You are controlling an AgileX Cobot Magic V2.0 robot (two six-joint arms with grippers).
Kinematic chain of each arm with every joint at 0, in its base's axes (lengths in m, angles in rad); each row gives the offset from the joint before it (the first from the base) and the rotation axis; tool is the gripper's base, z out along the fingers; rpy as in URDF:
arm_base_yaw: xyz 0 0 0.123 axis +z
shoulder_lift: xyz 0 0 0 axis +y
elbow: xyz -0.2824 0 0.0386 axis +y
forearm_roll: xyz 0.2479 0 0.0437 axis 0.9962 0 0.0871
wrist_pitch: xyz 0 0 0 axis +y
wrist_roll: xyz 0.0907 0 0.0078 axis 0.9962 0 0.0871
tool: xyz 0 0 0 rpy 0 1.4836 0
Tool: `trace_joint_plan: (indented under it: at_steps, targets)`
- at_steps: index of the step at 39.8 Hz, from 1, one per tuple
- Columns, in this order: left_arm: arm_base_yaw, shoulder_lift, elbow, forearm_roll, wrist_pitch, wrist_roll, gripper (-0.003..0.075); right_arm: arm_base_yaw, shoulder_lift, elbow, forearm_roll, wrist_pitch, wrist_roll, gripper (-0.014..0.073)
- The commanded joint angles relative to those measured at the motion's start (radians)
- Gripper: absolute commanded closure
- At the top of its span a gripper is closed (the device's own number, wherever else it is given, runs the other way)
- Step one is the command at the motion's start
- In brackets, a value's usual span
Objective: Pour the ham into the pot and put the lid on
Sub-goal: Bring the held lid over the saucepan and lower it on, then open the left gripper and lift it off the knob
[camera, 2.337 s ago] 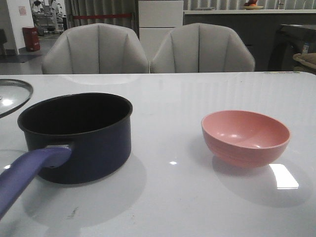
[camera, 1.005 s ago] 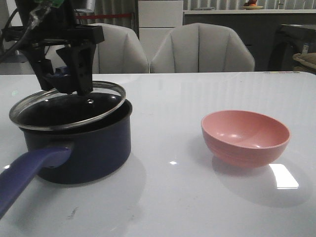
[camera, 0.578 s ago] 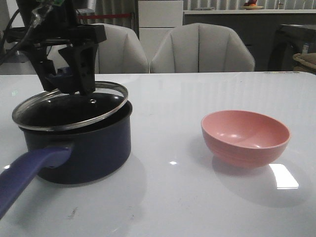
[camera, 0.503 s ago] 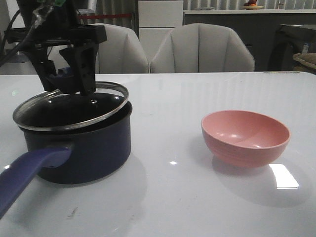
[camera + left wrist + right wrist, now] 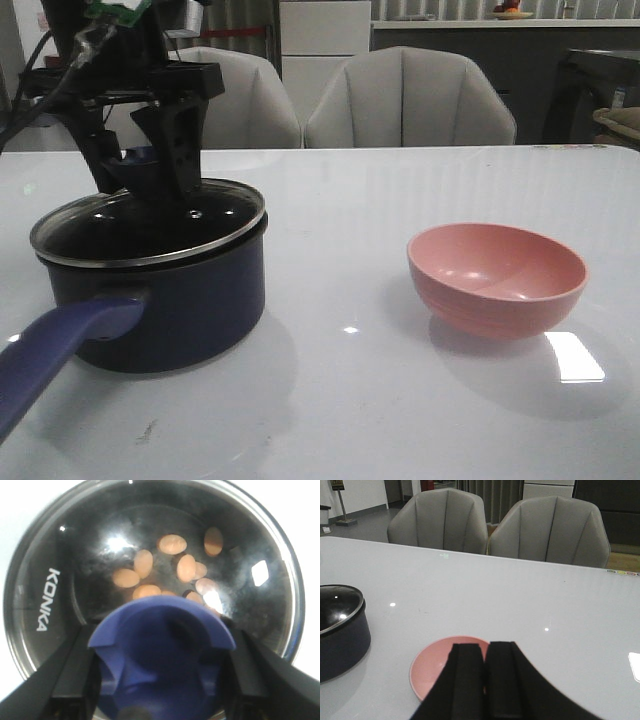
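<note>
1. About nine small, rounded orange pieces of ham [image 5: 143, 562] are counted through the glass, lying on the black floor of the one pot [image 5: 170, 300], directly beneath the left gripper [image 5: 145, 170].
2. One round dark glass lid [image 5: 220, 215] with a steel rim is seated level on the pot's rim; its blue funnel-shaped knob [image 5: 162, 645] is clamped between the left gripper's black fingers [image 5: 75, 665].
3. The pot is dark navy, with a long lighter blue-purple handle [image 5: 55, 345].
4. One smooth pink bowl [image 5: 497, 278] is seen just ahead of the right gripper [image 5: 485, 680], whose jaws are pressed together, holding nothing.
</note>
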Motion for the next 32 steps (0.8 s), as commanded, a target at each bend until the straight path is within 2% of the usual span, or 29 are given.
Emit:
trace_joint_plan:
  at_steps: [1,6,17,26,32]
  targets:
    - [-0.007,-0.039,-0.027,-0.021,0.06,-0.002,0.0249,0.002,0.005,-0.027,0.002,-0.068,-0.008,0.0456]
    - [-0.007,-0.039,-0.034,-0.021,0.06,-0.002,0.0194,0.002,0.005,-0.027,0.002,-0.068,-0.008,0.0456]
    - [-0.007,-0.09,-0.118,-0.021,0.06,-0.002,0.0197,0.002,0.005,-0.027,0.002,-0.068,-0.008,0.0456]
    - [-0.007,-0.212,-0.111,0.032,0.05,0.025,0.0197,0.002,0.005,-0.027,0.002,-0.068,-0.008,0.0456]
    - [-0.007,-0.331,-0.041,0.034,-0.008,0.033,0.0197,0.002,0.005,-0.027,0.002,-0.068,-0.008,0.0456]
